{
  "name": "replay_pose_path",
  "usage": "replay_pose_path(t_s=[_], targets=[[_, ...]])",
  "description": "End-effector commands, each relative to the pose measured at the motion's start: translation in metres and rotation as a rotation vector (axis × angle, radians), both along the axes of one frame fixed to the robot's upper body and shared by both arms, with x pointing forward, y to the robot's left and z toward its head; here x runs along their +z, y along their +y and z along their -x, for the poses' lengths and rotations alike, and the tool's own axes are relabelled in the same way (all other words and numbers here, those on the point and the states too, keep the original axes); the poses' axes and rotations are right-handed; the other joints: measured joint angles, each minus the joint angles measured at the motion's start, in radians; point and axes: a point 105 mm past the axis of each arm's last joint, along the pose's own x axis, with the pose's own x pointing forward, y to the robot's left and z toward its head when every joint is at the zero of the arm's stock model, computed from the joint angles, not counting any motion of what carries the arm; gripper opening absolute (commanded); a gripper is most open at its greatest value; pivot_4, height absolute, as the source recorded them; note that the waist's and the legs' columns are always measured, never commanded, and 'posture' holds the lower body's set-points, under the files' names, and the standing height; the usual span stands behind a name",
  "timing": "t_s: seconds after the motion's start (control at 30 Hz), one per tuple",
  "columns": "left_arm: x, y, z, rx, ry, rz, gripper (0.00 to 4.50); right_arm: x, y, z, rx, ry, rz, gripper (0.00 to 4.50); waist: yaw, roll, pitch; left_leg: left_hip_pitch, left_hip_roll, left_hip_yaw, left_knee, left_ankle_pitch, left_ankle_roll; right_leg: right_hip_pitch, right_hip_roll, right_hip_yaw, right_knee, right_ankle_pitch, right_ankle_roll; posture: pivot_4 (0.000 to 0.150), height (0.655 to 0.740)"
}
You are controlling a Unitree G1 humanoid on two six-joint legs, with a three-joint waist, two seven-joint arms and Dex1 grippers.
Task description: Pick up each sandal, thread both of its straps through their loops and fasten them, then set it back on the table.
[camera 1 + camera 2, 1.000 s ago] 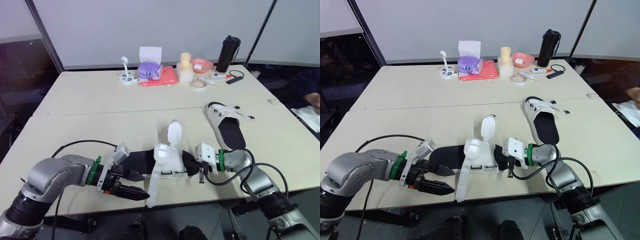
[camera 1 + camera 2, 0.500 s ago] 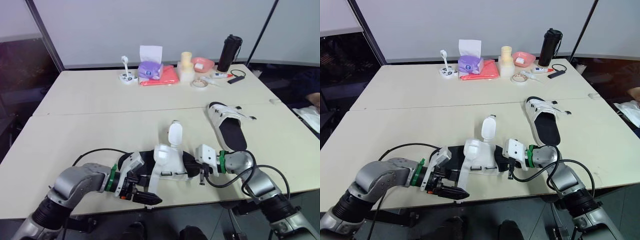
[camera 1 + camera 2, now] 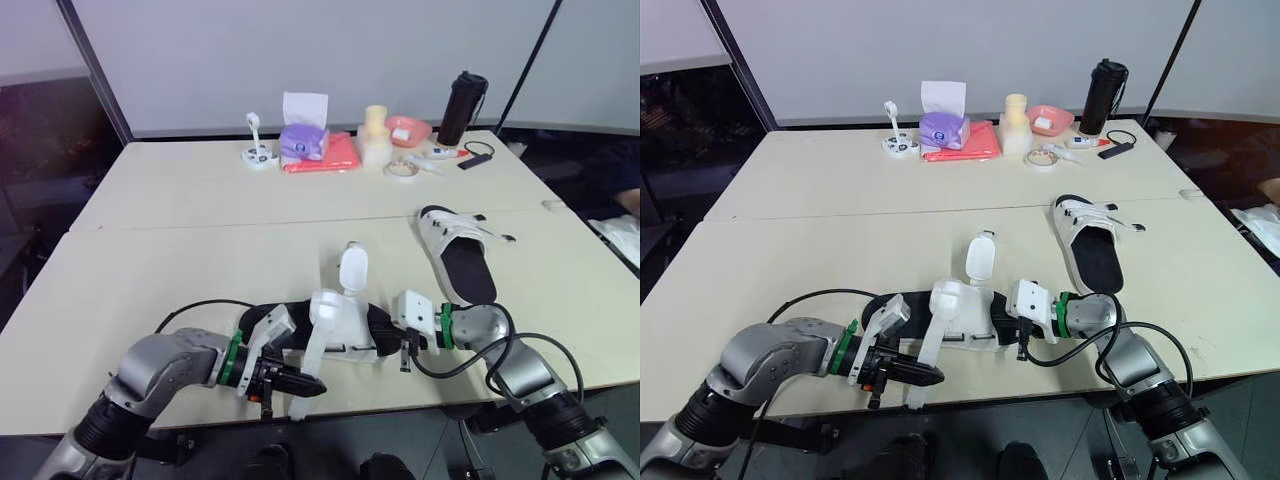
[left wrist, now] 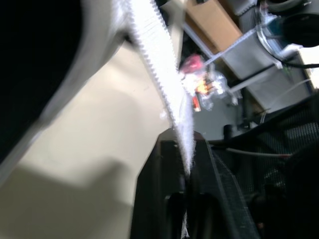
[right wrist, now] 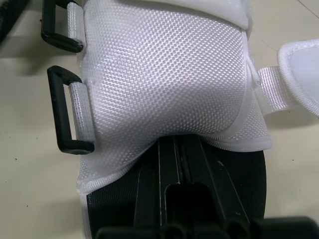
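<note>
A white sandal with a black sole (image 3: 335, 322) lies near the table's front edge. One strap (image 3: 352, 268) sticks up. The other strap (image 3: 308, 362) hangs toward the front, and my left gripper (image 3: 310, 387) is shut on its lower part. In the left wrist view the strap (image 4: 159, 64) runs down into the closed fingers (image 4: 172, 164). My right gripper (image 5: 182, 145) is shut on the sandal's right side, its tips hidden under the white upper (image 5: 164, 74). Two black loops (image 5: 62, 107) sit on the upper's edge. A second sandal (image 3: 458, 255) lies farther back on the right.
Along the far edge stand a purple tissue box (image 3: 300, 140), a red cloth (image 3: 330, 155), a cream bottle (image 3: 375, 135), a pink bowl (image 3: 405, 128), a tape roll (image 3: 402, 170) and a black flask (image 3: 465, 95). A person's arm (image 3: 628, 198) shows at the right.
My left gripper, open a second ago beside the sandal's heel, moved right to the hanging strap and shut on it. The right gripper has stayed on the sandal.
</note>
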Motion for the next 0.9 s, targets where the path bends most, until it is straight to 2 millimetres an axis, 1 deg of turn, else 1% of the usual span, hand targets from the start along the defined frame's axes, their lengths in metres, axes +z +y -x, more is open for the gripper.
replay_pose_path(t_s=[0.03, 0.07, 0.13, 0.2, 0.27, 0.37, 0.47, 0.53, 0.57, 0.63, 0.73, 0.9], targets=[[0.013, -0.001, 0.004, -0.01, 0.03, 0.066, 0.02, -0.047, -0.011, 0.016, -0.026, 0.174, 0.12, 0.0, 0.0, 0.0, 0.0, 0.0, 0.0, 0.0, 0.0, 0.0, 0.0, 0.0, 0.0, 0.0, 0.0, 0.0, 0.0, 0.15, 0.7344], [0.016, -0.001, 0.003, -0.006, 0.038, 0.087, 0.02, -0.047, -0.011, 0.016, -0.026, 0.174, 0.12, 0.0, 0.0, 0.0, 0.0, 0.0, 0.0, 0.0, 0.0, 0.0, 0.0, 0.0, 0.0, 0.0, -0.001, 0.0, 0.0, 0.15, 0.7344], [0.035, 0.001, -0.004, 0.013, 0.054, 0.177, 0.02, -0.047, -0.011, 0.016, -0.026, 0.173, 0.121, 0.0, 0.0, 0.0, 0.0, 0.0, 0.0, 0.0, 0.0, 0.0, 0.0, 0.0, 0.0, 0.0, -0.001, 0.0, 0.0, 0.15, 0.7344], [0.053, 0.005, -0.014, 0.048, 0.071, 0.26, 0.02, -0.047, -0.011, 0.016, -0.027, 0.173, 0.122, 0.0, 0.0, 0.0, 0.0, 0.0, 0.0, -0.001, 0.0, 0.0, 0.0, 0.0, 0.0, 0.0, -0.001, 0.0, 0.0, 0.15, 0.7344], [0.065, 0.007, -0.028, 0.091, 0.076, 0.322, 0.02, -0.047, -0.011, 0.016, -0.027, 0.172, 0.124, 0.0, 0.0, 0.0, 0.0, 0.0, 0.0, -0.001, 0.0, 0.0, 0.0, -0.001, 0.001, -0.001, 0.0, 0.0, 0.0, 0.15, 0.7344], [0.075, 0.009, -0.044, 0.14, 0.08, 0.369, 0.02, -0.047, -0.011, 0.015, -0.028, 0.171, 0.124, 0.0, -0.002, 0.0, 0.0, 0.0, 0.0, -0.001, 0.0, 0.0, 0.0, 0.0, 0.001, -0.002, 0.0, 0.0, 0.0, 0.15, 0.7344], [0.087, 0.007, -0.074, 0.21, 0.08, 0.444, 0.02, -0.046, -0.011, 0.014, -0.03, 0.166, 0.122, 0.0, 0.0, -0.002, 0.001, 0.0, -0.001, -0.001, 0.0, 0.0, 0.001, 0.0, 0.002, -0.002, 0.0, 0.0, 0.001, 0.15, 0.7344], [0.087, 0.001, -0.088, 0.231, 0.084, 0.457, 0.02, -0.046, -0.011, 0.013, -0.032, 0.164, 0.125, 0.0, 0.0, -0.003, 0.0, 0.0, 0.0, -0.001, 0.0, 0.0, 0.0, 0.0, 0.003, -0.002, 0.0, 0.0, 0.001, 0.15, 0.7344], [0.087, -0.002, -0.091, 0.229, 0.088, 0.461, 0.02, -0.046, -0.012, 0.013, -0.033, 0.163, 0.125, 0.0, 0.0, -0.003, 0.0, 0.0, -0.001, -0.001, 0.0, 0.0, 0.0, 0.0, 0.003, -0.002, 0.0, 0.0, 0.001, 0.15, 0.7344], [0.086, -0.009, -0.096, 0.217, 0.093, 0.466, 0.02, -0.046, -0.012, 0.013, -0.034, 0.162, 0.127, 0.0, -0.002, -0.003, 0.0, 0.0, -0.001, 0.0, 0.0, 0.001, 0.001, 0.0, 0.003, -0.002, 0.0, 0.001, 0.001, 0.15, 0.7344], [0.082, -0.021, -0.096, 0.178, 0.096, 0.461, 0.02, -0.045, -0.012, 0.014, -0.036, 0.162, 0.126, 0.0, -0.002, -0.003, 0.0, 0.0, -0.001, 0.0, 0.0, 0.001, 0.002, 0.0, 0.003, -0.002, 0.0, 0.001, 0.002, 0.15, 0.7344], [0.081, -0.03, -0.08, 0.065, 0.105, 0.473, 0.02, -0.046, -0.014, 0.017, -0.04, 0.163, 0.129, 0.0, -0.001, -0.003, 0.0, 0.0, -0.001, 0.0, 0.0, 0.001, 0.001, 0.0, 0.003, -0.002, 0.0, 0.001, 0.002, 0.15, 0.7344]])
